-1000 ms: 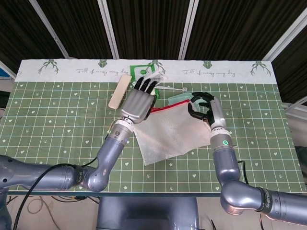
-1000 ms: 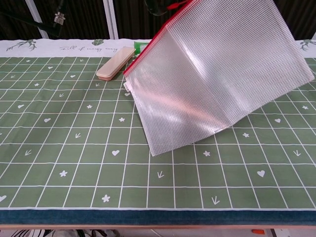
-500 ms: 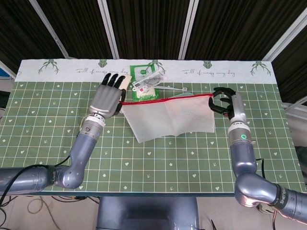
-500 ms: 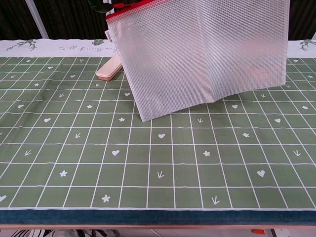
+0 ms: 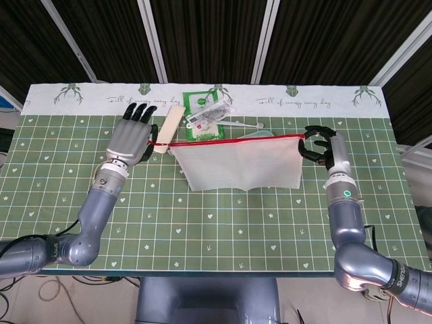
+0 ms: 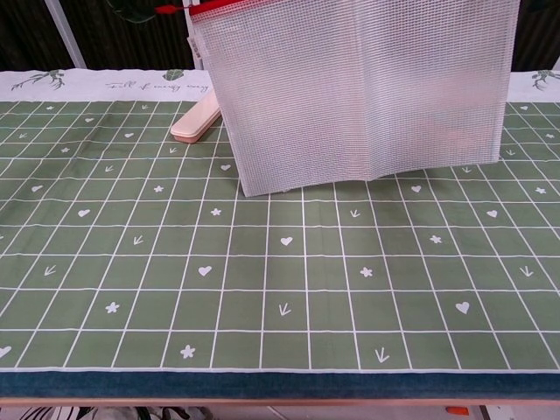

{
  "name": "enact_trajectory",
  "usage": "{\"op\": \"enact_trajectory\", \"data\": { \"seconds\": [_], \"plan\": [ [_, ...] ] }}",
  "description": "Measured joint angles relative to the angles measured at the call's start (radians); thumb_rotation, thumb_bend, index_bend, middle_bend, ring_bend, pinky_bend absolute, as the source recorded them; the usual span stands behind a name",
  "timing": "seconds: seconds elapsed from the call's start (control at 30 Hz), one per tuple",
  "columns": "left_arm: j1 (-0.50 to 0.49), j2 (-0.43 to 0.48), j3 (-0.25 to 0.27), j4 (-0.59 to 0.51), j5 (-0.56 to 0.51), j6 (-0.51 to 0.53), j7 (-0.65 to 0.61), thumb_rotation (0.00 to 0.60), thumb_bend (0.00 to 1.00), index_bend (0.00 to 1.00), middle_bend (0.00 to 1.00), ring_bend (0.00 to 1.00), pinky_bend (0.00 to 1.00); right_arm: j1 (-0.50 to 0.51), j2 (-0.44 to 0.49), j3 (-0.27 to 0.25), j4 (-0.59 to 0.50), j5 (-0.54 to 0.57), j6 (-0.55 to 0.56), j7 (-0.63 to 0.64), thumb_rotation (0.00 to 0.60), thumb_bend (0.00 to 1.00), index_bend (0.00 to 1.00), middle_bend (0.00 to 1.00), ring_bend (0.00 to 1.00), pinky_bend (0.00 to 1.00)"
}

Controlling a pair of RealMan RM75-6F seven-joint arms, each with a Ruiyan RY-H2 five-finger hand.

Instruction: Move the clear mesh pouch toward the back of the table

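Mesh pouch (image 5: 239, 164) hangs mid-frame, its red zipper edge (image 5: 229, 141) stretched left-right between the hands: left hand (image 5: 131, 140) pinches one end, right hand (image 5: 324, 148) clenches the other. Table's back lies toward the frame top, so both arms probably push forward together.

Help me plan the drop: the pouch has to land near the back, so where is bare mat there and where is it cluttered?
Back centre is crowded: the green packet, the white stick and the beige case. Bare mat lies at the back right, between the right hand and the white border, and at the back left, beyond the left hand.
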Motion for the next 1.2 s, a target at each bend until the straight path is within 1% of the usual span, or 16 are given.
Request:
{"op": "enact_trajectory", "data": {
  "seconds": [0.03,0.07,0.1,0.13,0.17,0.23,0.27,0.33,0.4,0.5,0.63,0.83,0.93,1.03,1.13,1.2],
  "plan": [
    [0.001,0.0,-0.001,0.001,0.001,-0.001,-0.001,0.6,0.45,0.63,0.08,0.0,0.01,0.0,0.0,-0.002,0.001,0.0,-0.001,0.0,0.6,0.58,0.67,0.27,0.05,0.21],
    [0.002,-0.001,-0.002,0.001,0.0,-0.002,-0.002,0.6,0.43,0.61,0.08,0.0,0.01,0.0,0.001,-0.004,0.002,-0.001,-0.004,0.0,0.6,0.55,0.64,0.25,0.05,0.21],
    [0.002,-0.001,-0.003,0.0,-0.001,-0.003,-0.002,0.6,0.4,0.55,0.07,0.0,0.01,0.0,0.001,-0.007,0.002,-0.002,-0.006,0.0,0.6,0.51,0.58,0.22,0.04,0.21],
    [0.003,-0.001,-0.003,-0.001,-0.002,-0.005,-0.001,0.6,0.33,0.46,0.04,0.0,0.0,-0.001,0.002,-0.011,0.002,-0.003,-0.009,-0.002,0.6,0.42,0.44,0.16,0.03,0.21],
    [0.004,-0.001,-0.003,-0.002,-0.003,-0.007,0.0,0.6,0.28,0.39,0.03,0.0,0.0,-0.001,0.004,-0.016,0.002,-0.006,-0.014,-0.004,0.6,0.33,0.26,0.08,0.02,0.21],
    [0.004,0.0,-0.002,-0.004,-0.007,-0.011,0.003,0.6,0.16,0.19,0.0,0.0,0.0,-0.002,0.007,-0.028,0.001,-0.013,-0.024,-0.014,0.6,0.22,0.04,0.01,0.0,0.21],
    [0.004,0.001,-0.002,-0.005,-0.012,-0.012,0.004,0.6,0.14,0.15,0.0,0.0,0.0,-0.002,0.009,-0.036,0.0,-0.018,-0.032,-0.022,0.6,0.19,0.0,0.0,0.0,0.2],
    [0.005,0.003,-0.005,-0.011,-0.025,-0.014,0.005,0.6,0.12,0.09,0.0,0.0,0.0,-0.002,0.018,-0.058,-0.002,-0.033,-0.055,-0.046,0.6,0.17,0.0,0.0,0.0,0.2],
    [0.008,0.008,-0.009,-0.022,-0.034,-0.012,0.001,0.6,0.12,0.08,0.0,0.0,0.0,-0.004,0.03,-0.079,-0.007,-0.057,-0.079,-0.065,0.6,0.16,0.0,0.0,0.0,0.2],
    [0.018,0.019,-0.011,-0.039,-0.026,-0.005,-0.007,0.6,0.12,0.08,0.0,0.0,0.0,-0.011,0.05,-0.1,-0.021,-0.091,-0.109,-0.072,0.6,0.16,0.0,0.0,0.0,0.2],
    [0.042,0.038,-0.009,-0.068,-0.008,0.007,-0.03,0.6,0.12,0.08,0.0,0.0,0.0,-0.023,0.072,-0.127,-0.044,-0.136,-0.112,-0.082,0.6,0.16,0.0,0.0,0.0,0.2],
    [0.117,0.087,0.024,-0.147,0.073,0.036,-0.086,0.6,0.13,0.08,0.0,0.0,0.0,-0.082,0.114,-0.194,-0.094,-0.217,-0.099,-0.086,0.6,0.16,0.0,0.0,0.0,0.2],
    [0.172,0.115,0.058,-0.192,0.141,0.059,-0.123,0.6,0.13,0.08,0.0,0.0,0.0,-0.126,0.14,-0.243,-0.115,-0.283,-0.094,-0.092,0.6,0.16,0.0,0.0,0.0,0.2],
    [0.237,0.145,0.107,-0.23,0.234,0.085,-0.164,0.6,0.13,0.08,0.0,0.0,0.0,-0.176,0.165,-0.3,-0.128,-0.378,-0.088,-0.097,0.6,0.16,0.0,0.0,0.0,0.2],
    [0.309,0.169,0.167,-0.252,0.352,0.118,-0.209,0.6,0.13,0.08,0.0,0.0,0.0,-0.231,0.188,-0.364,-0.131,-0.507,-0.079,-0.103,0.6,0.16,0.0,0.0,0.0,0.2],
    [0.365,0.182,0.214,-0.255,0.448,0.148,-0.247,0.6,0.13,0.08,0.0,0.0,0.0,-0.274,0.202,-0.413,-0.126,-0.619,-0.07,-0.103,0.6,0.16,0.0,0.0,0.0,0.2]
  ]
}}
